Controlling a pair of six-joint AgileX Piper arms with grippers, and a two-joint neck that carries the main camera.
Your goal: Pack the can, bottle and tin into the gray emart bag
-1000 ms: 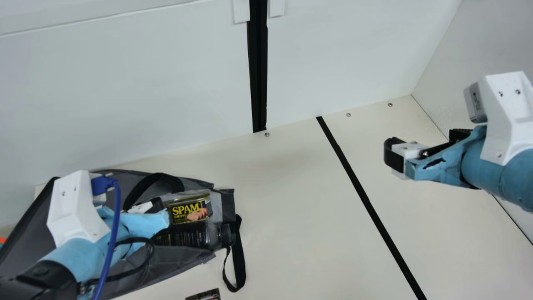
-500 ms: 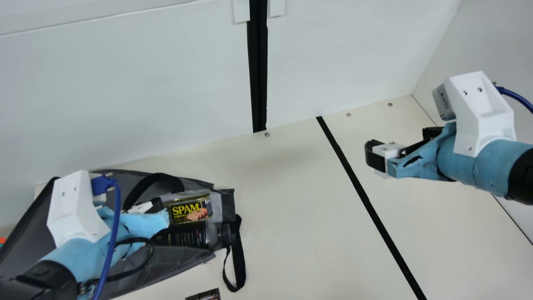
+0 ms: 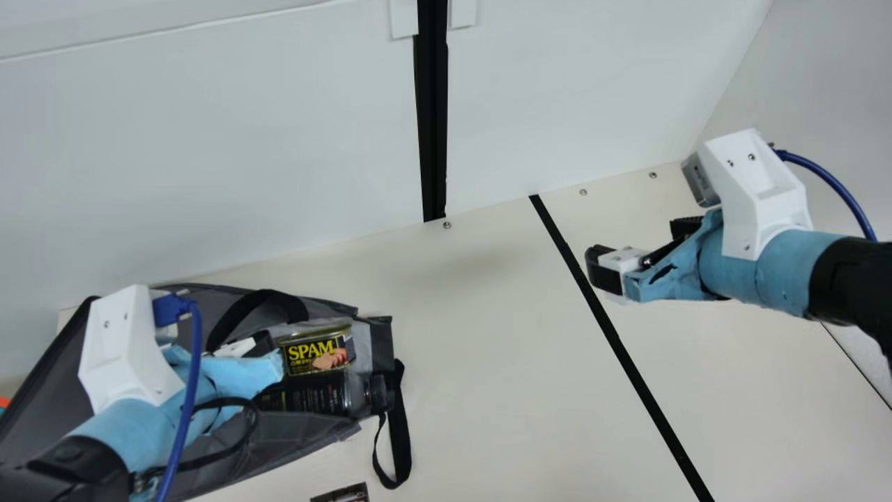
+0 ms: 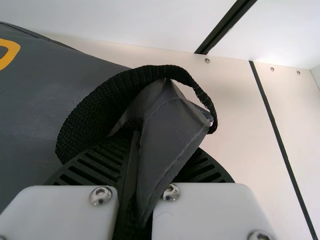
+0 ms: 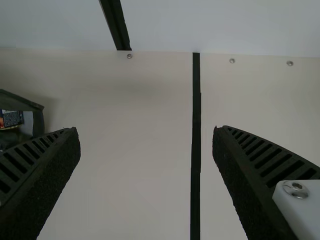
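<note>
The gray bag [image 3: 300,436] lies on its side at the left of the main view, its mouth facing right. Inside it the rectangular yellow-and-black can [image 3: 317,351] rests beside the dark bottle [image 3: 320,394], whose cap points out of the mouth. My left gripper [image 3: 261,348] is at the bag; in the left wrist view my left gripper [image 4: 135,170] is shut on a fold of the bag's edge, near a black strap. My right gripper [image 3: 599,268] hangs over the table at the right; in the right wrist view my right gripper [image 5: 146,150] stands open, nothing between its fingers.
A small dark printed object [image 3: 343,493] lies at the main view's bottom edge, below the bag. One bag strap [image 3: 398,443] trails onto the cream table [image 3: 488,362]. White walls stand behind and at the right.
My right arm has moved left across the table, bringing its gripper to the black line. The left arm, bag, can and bottle have stayed put.
</note>
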